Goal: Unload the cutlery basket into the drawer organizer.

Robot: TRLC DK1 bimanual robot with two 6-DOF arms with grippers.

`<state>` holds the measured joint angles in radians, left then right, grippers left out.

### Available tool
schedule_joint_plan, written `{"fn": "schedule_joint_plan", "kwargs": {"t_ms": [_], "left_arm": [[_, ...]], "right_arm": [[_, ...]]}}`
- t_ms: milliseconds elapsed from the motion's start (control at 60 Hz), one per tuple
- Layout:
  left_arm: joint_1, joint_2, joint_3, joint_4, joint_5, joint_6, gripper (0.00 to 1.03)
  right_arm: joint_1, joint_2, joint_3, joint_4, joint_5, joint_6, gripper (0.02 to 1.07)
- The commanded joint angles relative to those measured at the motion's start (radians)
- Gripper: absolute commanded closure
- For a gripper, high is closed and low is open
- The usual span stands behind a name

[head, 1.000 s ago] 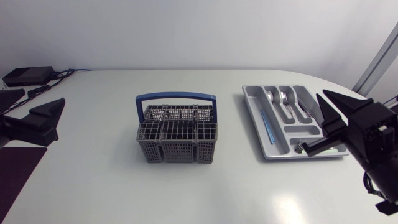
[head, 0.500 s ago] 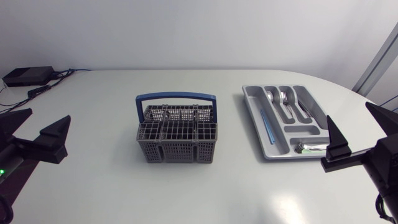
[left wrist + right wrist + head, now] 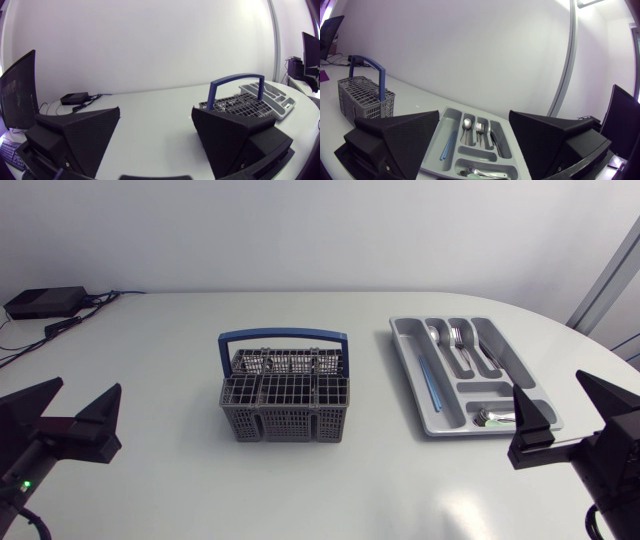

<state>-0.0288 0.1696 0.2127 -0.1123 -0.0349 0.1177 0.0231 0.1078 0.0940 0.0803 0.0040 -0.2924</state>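
The grey cutlery basket (image 3: 285, 398) with a blue handle stands mid-table; no cutlery sticks out of it. It also shows in both wrist views, at the right in the left one and at the left in the right one. The grey drawer organizer (image 3: 508, 358) lies at the right, holding a spoon, a fork, a knife, a blue stick and a light-handled piece (image 3: 497, 417) in its near compartment. My right gripper (image 3: 568, 418) stands open just off the organizer's near right corner, nothing between its fingers; from the wrist, the organizer (image 3: 451, 131) lies ahead of that gripper (image 3: 476, 141). My left gripper (image 3: 66, 410) is open at the near left, empty (image 3: 157, 135).
A small black box (image 3: 45, 302) with cables sits at the far left corner of the table. Bare white tabletop (image 3: 180, 470) lies between the left gripper and the basket, and between the basket and the organizer.
My right gripper opened, left the light-handled piece in the organizer's near compartment, and drew back toward the near right. My left gripper shifted nearer and turned.
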Motion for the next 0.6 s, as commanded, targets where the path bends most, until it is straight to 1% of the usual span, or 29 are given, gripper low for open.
{"fn": "schedule_joint_plan", "kwargs": {"t_ms": [0, 417, 583], "left_arm": [[0.011, -0.032, -0.051, 0.026, 0.006, -0.039, 0.04], [0.029, -0.17, -0.213, 0.112, 0.035, -0.118, 0.06], [0.029, -0.17, -0.213, 0.112, 0.035, -0.118, 0.06]], "right_arm": [[-0.01, -0.022, -0.036, -0.015, -0.001, 0.081, 0.06], [-0.023, -0.108, -0.094, -0.08, -0.004, 0.292, 0.06], [-0.023, -0.108, -0.094, -0.08, -0.004, 0.292, 0.06]]}}
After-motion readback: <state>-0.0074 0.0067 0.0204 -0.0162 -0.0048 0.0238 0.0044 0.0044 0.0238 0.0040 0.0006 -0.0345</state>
